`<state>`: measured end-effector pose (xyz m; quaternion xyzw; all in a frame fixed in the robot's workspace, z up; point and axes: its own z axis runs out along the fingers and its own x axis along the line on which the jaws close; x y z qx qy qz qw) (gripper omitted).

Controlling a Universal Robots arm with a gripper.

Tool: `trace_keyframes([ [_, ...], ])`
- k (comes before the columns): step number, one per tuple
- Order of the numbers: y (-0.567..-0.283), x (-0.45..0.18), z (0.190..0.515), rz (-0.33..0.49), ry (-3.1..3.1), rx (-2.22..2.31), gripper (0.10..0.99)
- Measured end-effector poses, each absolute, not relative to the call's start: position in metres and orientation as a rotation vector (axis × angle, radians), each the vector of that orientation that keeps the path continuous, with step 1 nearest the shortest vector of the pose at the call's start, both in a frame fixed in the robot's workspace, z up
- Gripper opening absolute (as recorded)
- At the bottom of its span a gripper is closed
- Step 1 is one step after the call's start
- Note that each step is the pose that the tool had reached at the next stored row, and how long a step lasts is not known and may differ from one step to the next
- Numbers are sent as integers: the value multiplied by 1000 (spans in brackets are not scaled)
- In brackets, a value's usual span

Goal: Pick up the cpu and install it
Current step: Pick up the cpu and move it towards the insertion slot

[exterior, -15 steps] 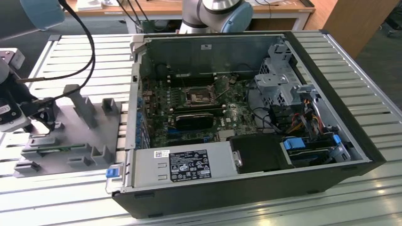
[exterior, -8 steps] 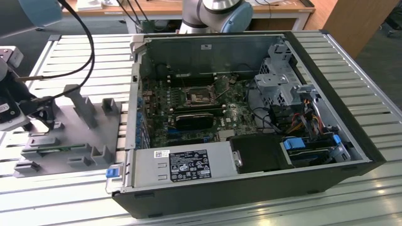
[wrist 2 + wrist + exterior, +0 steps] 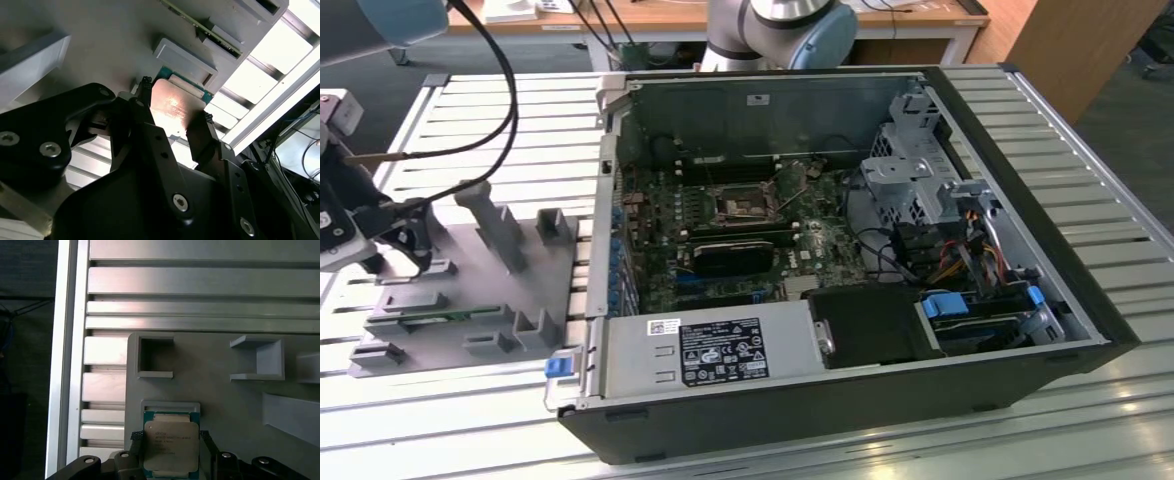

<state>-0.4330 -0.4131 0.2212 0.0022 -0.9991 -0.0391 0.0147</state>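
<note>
Downward, jaws snug on the cpu (image 3: 170, 445)

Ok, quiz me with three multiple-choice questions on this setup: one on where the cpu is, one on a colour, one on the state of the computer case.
1. Where does the cpu lie?
A. in the board's socket
B. in a pocket of the grey tray
C. on the power supply

2. What colour is the cpu's metal top?
A. black
B. silver-grey
C. blue

3. How is the computer case set?
A. lying flat with its side open
B. lying flat and closed
C. standing upright with its panel on

Answers:
1. B, since the first wrist view shows it seated in the tray's pocket.
2. B, since its top is pale bare metal in that same view.
3. A, since the exterior view looks straight in at the motherboard.
</note>
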Motion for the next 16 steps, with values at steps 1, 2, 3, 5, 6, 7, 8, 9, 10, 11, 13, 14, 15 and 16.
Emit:
trace_keyframes([
  [1, -413, -433, 223, -122, -3110, 7, 533],
  [2, -413, -433, 224, -122, -3110, 7, 533],
  [3, -413, -433, 226, -122, -3110, 7, 533],
  [5, -413, -433, 227, -122, -3110, 7, 533],
  [6, -413, -433, 228, -122, -3110, 7, 533],
  [7, -413, -433, 229, -122, -3110, 7, 533],
  [8, -413, -433, 229, -122, -3110, 7, 533],
  [9, -413, -433, 230, -122, -3110, 7, 533],
  [10, -413, -433, 231, -122, -3110, 7, 533],
  [11, -413, -433, 231, -122, -3110, 7, 533],
  [13, -413, -433, 233, -123, -3110, 7, 533],
  [14, -413, -433, 233, -124, -3110, 7, 533],
  [15, -413, -433, 234, -124, -3110, 7, 533],
  [16, -413, -433, 235, -124, -3110, 7, 533],
])
